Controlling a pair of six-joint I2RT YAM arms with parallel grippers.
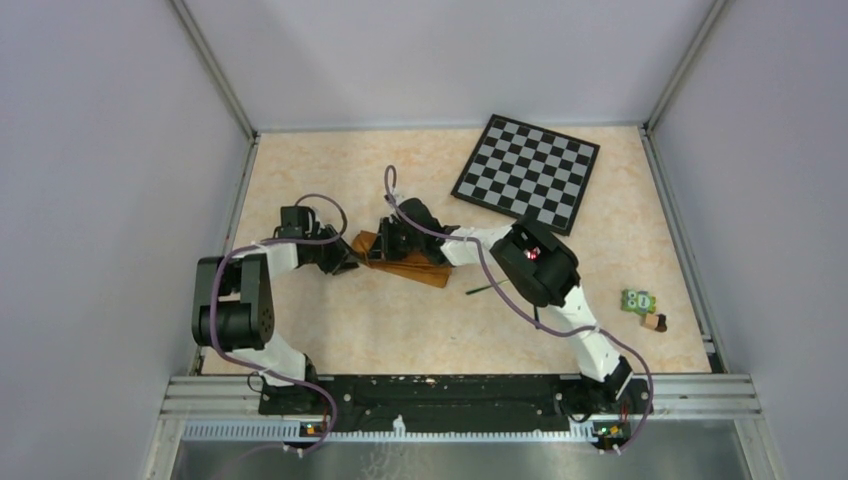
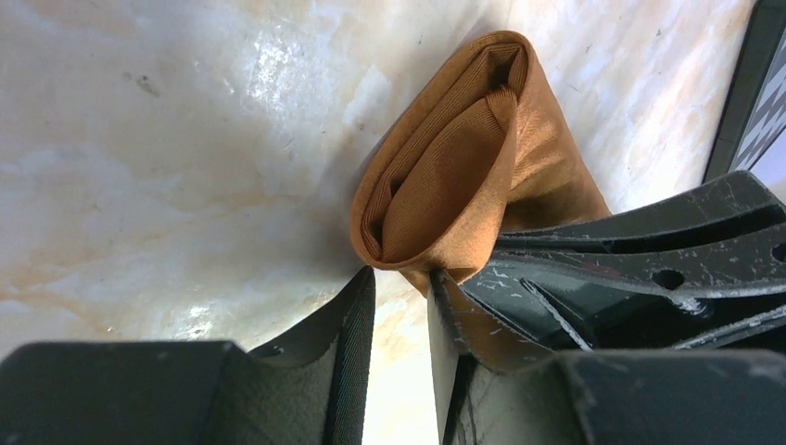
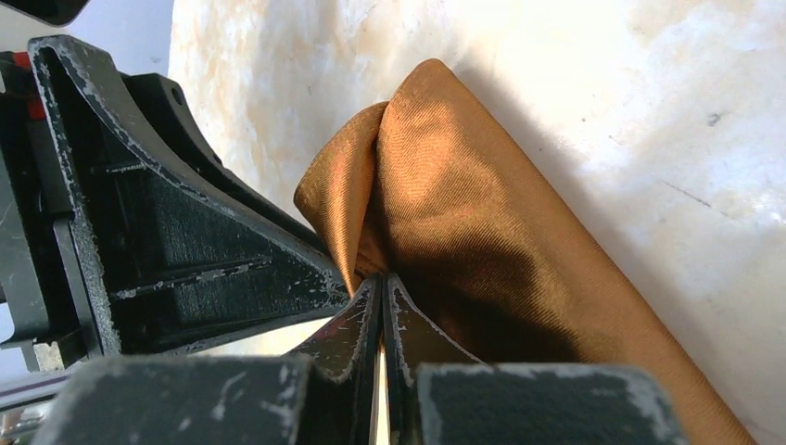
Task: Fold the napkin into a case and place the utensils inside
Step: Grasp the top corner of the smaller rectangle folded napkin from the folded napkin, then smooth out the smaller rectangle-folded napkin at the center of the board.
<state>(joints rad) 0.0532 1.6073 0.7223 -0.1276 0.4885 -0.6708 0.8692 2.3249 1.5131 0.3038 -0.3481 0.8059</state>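
The rust-brown napkin (image 1: 408,266) lies mid-table, folded into a narrow case. Its open end (image 2: 445,176) gapes toward my left gripper (image 2: 403,275). That gripper is open, its fingertips just at the mouth's lower edge with bare table showing between them. My right gripper (image 3: 381,280) is shut, pinching a fold of the napkin (image 3: 482,250) at the same end, close beside the left gripper (image 3: 185,241). In the top view both grippers meet at the case's left end: left (image 1: 346,262), right (image 1: 386,246). Two slim dark utensils lie on the table to the right of the case.
A black-and-grey checkered board (image 1: 527,167) lies at the back right. Two small objects, one green (image 1: 639,301) and one brown (image 1: 655,322), sit near the right rail. Walls and rails enclose the table on three sides.
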